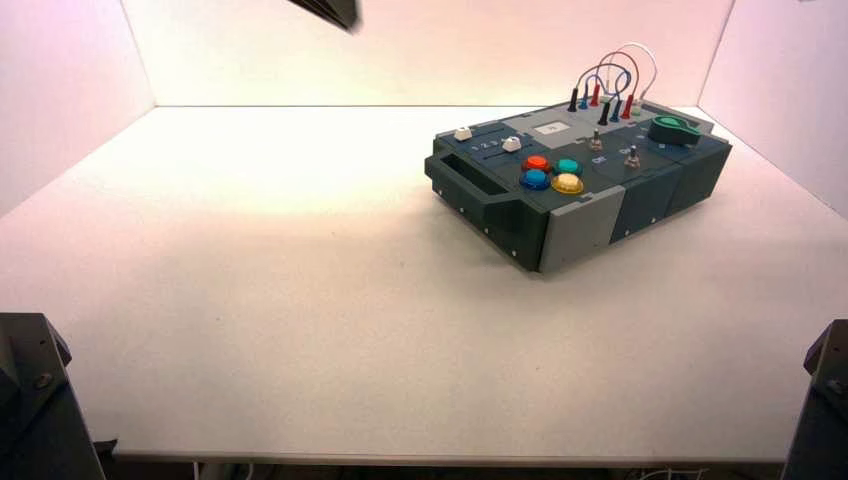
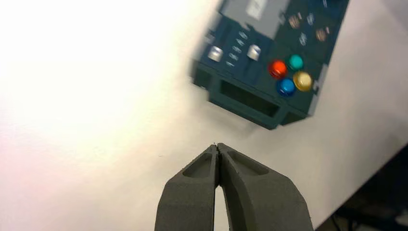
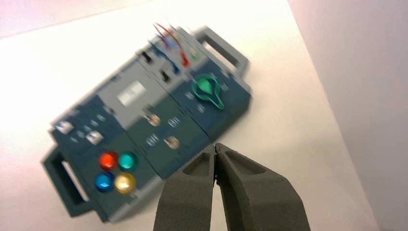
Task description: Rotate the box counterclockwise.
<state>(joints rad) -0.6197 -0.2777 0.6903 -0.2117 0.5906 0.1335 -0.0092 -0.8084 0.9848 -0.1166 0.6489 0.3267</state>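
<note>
Supporting the angular, matte dark box [image 1: 575,180], the smooth pale tabletop [image 1: 300,300] shows it right of centre, beyond both grippers' tips and untouched. Left gripper [image 2: 217,145], off the handle end, and right gripper [image 3: 216,145], off a long side: closed, empty. Domed buttons [image 1: 552,173]: glossy.

The white bench [image 1: 290,330] fills the area before the pale back wall [image 1: 430,50], its far edge meeting that wall's foot. To the left of the back wall a side wall [image 1: 65,90] runs forward, tinted pink; to its right stands another, pale lilac side wall [image 1: 790,110]. Bright light washes over the bench most strongly near the back wall's left part. Farthest from the back wall, beyond the bench's near edge, lies a dark strip with pale cables [image 1: 672,473].
</note>
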